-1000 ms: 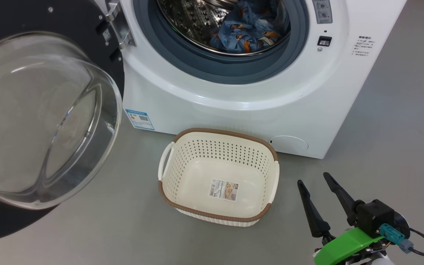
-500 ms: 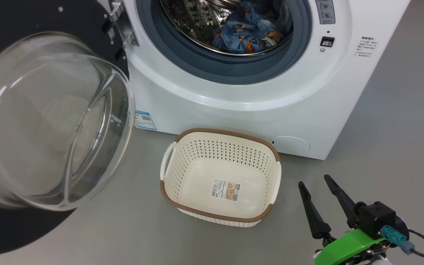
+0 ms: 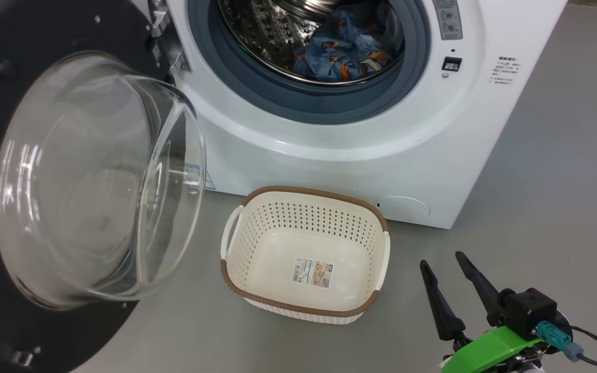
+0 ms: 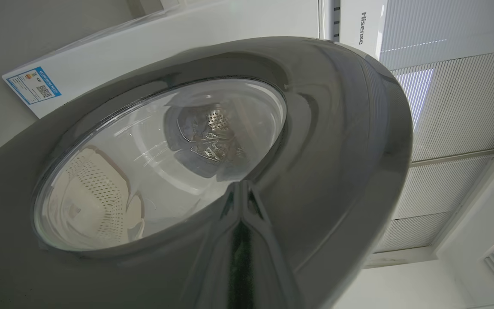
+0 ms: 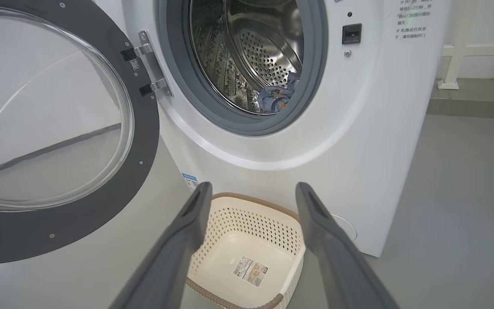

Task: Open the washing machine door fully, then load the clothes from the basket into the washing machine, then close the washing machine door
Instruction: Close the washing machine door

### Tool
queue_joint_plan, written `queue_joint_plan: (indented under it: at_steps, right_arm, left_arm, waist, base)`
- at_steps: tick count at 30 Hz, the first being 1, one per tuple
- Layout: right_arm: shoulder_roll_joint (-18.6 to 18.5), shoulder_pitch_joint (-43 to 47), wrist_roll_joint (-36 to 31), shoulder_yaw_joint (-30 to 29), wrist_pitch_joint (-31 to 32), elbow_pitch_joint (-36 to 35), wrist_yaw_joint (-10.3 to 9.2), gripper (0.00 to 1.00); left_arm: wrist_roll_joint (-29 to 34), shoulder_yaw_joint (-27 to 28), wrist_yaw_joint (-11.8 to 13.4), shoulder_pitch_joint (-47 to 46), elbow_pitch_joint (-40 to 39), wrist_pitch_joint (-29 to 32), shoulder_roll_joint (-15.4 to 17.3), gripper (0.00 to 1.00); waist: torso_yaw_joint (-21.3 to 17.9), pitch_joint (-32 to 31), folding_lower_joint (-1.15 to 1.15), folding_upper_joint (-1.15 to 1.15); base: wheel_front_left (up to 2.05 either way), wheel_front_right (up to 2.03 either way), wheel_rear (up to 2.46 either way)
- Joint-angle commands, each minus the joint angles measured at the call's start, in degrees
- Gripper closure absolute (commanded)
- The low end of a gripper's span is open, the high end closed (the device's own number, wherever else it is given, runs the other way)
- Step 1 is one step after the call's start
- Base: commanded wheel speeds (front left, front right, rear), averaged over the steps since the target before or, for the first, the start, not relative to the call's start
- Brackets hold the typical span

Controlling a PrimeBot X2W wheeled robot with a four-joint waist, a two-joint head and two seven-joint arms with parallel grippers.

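While the left end effector is closed, its two dark fingers pressed together with nothing between them, its tip lies against the glossy black outer rim of the door, just below the round glass window. Whether it truly touches the rim is hard to tell, as the fingers are blurred so close to the camera.

Low at the right of the head view, the right end effector is open, with its fingers spread wide and holding nothing. It hangs over the grey floor, to the right of the basket and apart from it.

That basket stands upright on the floor just in front of the washing machine, with a small label on its bottom. On the machine's left side the door stands swung out on its hinge, its bulging glass bowl turned towards the head camera. Behind the grey-blue gasket, the clothes lie as a blue printed bundle at the bottom of the steel drum.
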Motion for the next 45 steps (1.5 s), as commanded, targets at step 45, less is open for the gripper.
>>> queue_joint_plan:
  at_steps: [45]
  right_arm:
    - [0.05, 0.38, 5.04, 2.50, -3.70, -1.44, 0.09, 0.00]
  left_arm:
    - [-0.27, -9.37, 5.15, 7.56, -37.95, -7.59, -23.82, 1.00]
  waist:
    - [-20.97, 2.66, 0.00, 0.00]
  base:
    - [0.00, 0.00, 0.00]
